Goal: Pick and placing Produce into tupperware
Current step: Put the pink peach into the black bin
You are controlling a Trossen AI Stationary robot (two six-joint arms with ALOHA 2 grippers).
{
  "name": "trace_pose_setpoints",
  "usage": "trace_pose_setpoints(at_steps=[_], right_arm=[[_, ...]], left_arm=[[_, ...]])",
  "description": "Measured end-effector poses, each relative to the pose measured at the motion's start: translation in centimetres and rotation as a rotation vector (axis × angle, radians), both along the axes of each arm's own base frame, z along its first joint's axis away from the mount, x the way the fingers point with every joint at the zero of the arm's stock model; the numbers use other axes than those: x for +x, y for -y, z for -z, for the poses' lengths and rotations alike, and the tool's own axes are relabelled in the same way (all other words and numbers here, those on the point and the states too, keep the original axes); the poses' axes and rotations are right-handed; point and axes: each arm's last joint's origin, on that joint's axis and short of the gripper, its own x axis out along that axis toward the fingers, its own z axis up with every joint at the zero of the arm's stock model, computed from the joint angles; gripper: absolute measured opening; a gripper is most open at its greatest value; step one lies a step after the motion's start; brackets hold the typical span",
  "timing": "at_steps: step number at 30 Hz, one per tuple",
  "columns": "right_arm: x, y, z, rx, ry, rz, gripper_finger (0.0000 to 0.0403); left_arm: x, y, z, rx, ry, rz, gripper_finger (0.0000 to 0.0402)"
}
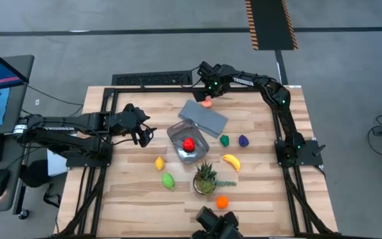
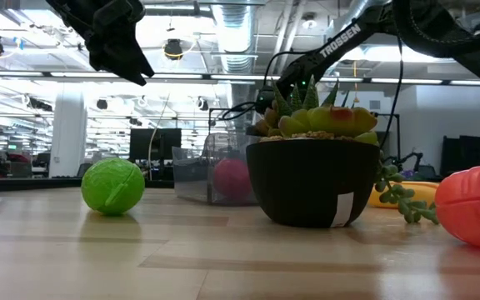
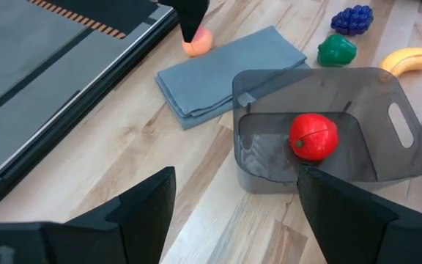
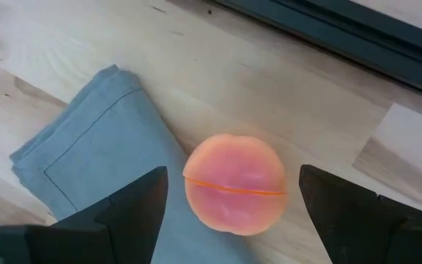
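The wooden table (image 1: 131, 199) sits in a big open workshop with bright ceiling lights, and most of the toy produce is scattered across it. The clear tub (image 1: 188, 141) stands near the middle with 1 red fruit (image 1: 189, 145) already inside; a folded grey-blue cloth (image 1: 204, 117) lies just beside it. The right gripper (image 1: 207, 91) hangs over a peach (image 4: 234, 193) at the far edge, fingers spread wide on either side and not yet gripping. The peach rests partly on the cloth's edge, so I reckon closing could pinch fabric too, or the round fruit could squirt out and roll off. The left gripper (image 1: 143, 135) waits beside the tub, empty, fingers apart. The banana (image 1: 231, 160), lemon (image 1: 159, 162) and lime (image 1: 168, 180) lie well clear.
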Motion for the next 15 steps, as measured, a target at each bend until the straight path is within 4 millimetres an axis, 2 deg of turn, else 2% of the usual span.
trace_pose_setpoints(at_steps=[15], right_arm=[[0.01,0.0,0.0,0.001,0.003,-0.005,0.0314]], left_arm=[[0.0,0.0,0.0,0.004,-0.002,0.003,0.0273]])
